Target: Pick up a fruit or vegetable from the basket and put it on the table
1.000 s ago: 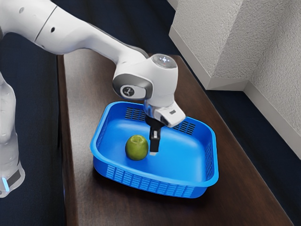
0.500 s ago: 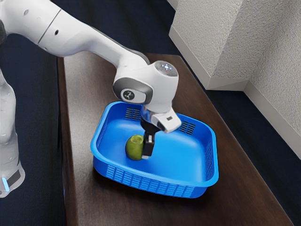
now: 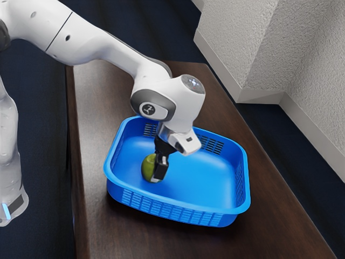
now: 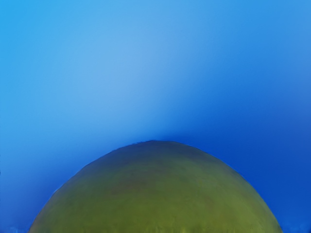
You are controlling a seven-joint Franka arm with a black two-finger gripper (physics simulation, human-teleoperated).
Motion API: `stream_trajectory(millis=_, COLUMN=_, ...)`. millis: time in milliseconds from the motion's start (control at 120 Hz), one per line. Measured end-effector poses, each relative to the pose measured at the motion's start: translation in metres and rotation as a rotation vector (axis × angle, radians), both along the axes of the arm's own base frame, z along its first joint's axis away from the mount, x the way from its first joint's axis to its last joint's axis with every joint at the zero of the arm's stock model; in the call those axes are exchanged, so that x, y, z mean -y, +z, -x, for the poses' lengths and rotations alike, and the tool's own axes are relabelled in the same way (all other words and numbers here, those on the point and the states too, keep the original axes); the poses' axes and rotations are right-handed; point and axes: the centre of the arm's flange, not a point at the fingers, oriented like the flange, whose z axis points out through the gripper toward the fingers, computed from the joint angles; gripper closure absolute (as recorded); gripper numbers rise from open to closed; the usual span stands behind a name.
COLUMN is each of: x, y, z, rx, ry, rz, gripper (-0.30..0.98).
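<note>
Exterior view: the claw (image 3: 160,169) now sits further toward nine o'clock, at the green fruit (image 3: 147,169) in the basket (image 3: 207,181); whether it grips, I cannot tell. Wrist view: the fruit lies just beneath, so grasping seems the current step.

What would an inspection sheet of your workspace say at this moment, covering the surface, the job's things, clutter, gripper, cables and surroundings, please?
Surface: dark brown table, under the basket.
Job's things: blue basket, upright on the table; one round green fruit inside it, partly hidden by my gripper in the exterior view.
Clutter: nothing seen.
Gripper: my black gripper is lowered into the basket at the fruit; whether it has a grip, I cannot tell.
Cables: nothing seen.
Surroundings: pale textured wall, dark blue floor, and a white machine part at the exterior view's left.
</note>
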Motion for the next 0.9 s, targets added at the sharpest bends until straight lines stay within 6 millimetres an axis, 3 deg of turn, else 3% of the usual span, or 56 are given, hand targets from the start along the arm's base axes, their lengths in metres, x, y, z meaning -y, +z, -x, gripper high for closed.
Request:
stream_trajectory(millis=158, x=-0.002, y=-0.002, z=0.003, rx=-0.028, ry=0.004, rz=-0.008, gripper=0.02)
stream_trajectory(millis=442, x=-0.001, y=0.006, z=0.003, rx=-0.019, ry=0.002, rz=-0.026, gripper=0.33)
stream_trajectory(millis=625, x=0.007, y=0.047, z=-0.009, rx=0.056, ry=-0.012, rz=-0.033, gripper=0.34)
stream_trajectory(millis=783, x=0.013, y=0.1, z=-0.019, rx=0.122, ry=-0.024, rz=-0.049, gripper=0.34)
stream_trajectory(millis=900, x=-0.01, y=0.135, z=-0.028, rx=0.147, ry=0.015, rz=-0.074, gripper=0.34)
